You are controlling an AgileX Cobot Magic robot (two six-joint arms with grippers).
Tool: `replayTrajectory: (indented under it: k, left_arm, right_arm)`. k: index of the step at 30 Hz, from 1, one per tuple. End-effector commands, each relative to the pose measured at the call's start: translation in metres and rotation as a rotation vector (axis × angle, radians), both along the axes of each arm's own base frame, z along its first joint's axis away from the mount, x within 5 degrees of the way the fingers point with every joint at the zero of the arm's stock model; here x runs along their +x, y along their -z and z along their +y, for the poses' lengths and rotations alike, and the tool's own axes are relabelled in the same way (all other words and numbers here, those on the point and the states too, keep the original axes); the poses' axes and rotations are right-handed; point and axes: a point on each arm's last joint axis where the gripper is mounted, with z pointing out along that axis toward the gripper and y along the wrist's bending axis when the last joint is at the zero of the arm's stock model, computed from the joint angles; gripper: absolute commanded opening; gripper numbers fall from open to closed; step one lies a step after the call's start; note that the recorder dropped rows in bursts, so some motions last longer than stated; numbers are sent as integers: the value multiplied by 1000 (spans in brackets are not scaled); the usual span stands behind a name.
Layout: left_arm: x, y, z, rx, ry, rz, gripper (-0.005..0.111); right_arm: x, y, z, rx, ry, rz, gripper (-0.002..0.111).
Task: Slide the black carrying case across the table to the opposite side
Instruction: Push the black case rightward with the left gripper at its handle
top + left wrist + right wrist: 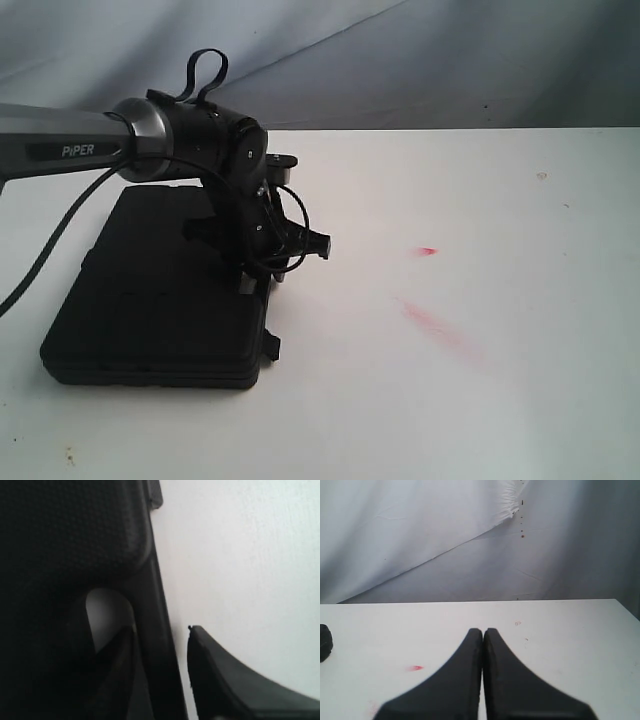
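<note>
the black case (pixel 150 300) lies flat on the left part of the white table (pixel 480 400), about midway between the far edge and the front of the view, with its long right side facing the wide bare stretch. the left arm (pixel 70 140) reaches in from the left above it, and white letters on its grey sleeve read "piper". the left gripper (pixel 262 275) points down right at that right-hand side of the case.

close up from the left wrist, the case's pebbled lid fills one side and its handle (pixel 159 610) runs as a slim bar beside a rounded opening where the white table shows through. the gripper's jaws are apart and straddle that bar: one finger (pixel 117 665) sits in the opening, the other finger (pixel 225 685) sits outside over the table. a thin sliver of white shows between the outer finger and the bar, so no squeeze on it here.

out on the bare right half, two red smears: a small bright one (pixel 427 250) and a longer faint one (pixel 435 325) nearer the camera.

the right gripper (pixel 483 630) is held nearly level well above the table with its two black fingers pressed together and nothing between them. a grey creased cloth (pixel 470 540) hangs behind the far edge. no writing readable on the case.
</note>
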Motion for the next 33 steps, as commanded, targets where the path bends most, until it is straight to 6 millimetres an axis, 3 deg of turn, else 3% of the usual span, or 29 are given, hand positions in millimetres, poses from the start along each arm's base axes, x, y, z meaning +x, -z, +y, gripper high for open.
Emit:
replayTrajectory:
  k: [1,4,7,9,23,33]
  left_arm:
    - [1,4,0,8,4,-2,36]
    - [2,7,0,16,8,0,32]
    - [2,8,1,24,14,-2,9]
    - [2,8,1,24,14,-3,0]
    - [4,5,-4,-32,-71,11,0]
    - [17,-2,-35,-66,-66,18,0]
  right_arm:
    - [0,0,0,4,3,-12,0]
    - [0,0,0,4,3,-12,0]
    - [0,0,0,4,3,-12,0]
    - [0,0,0,4,3,-12,0]
    - [0,0,0,4,3,-12,0]
    - [0,0,0,4,3,-12,0]
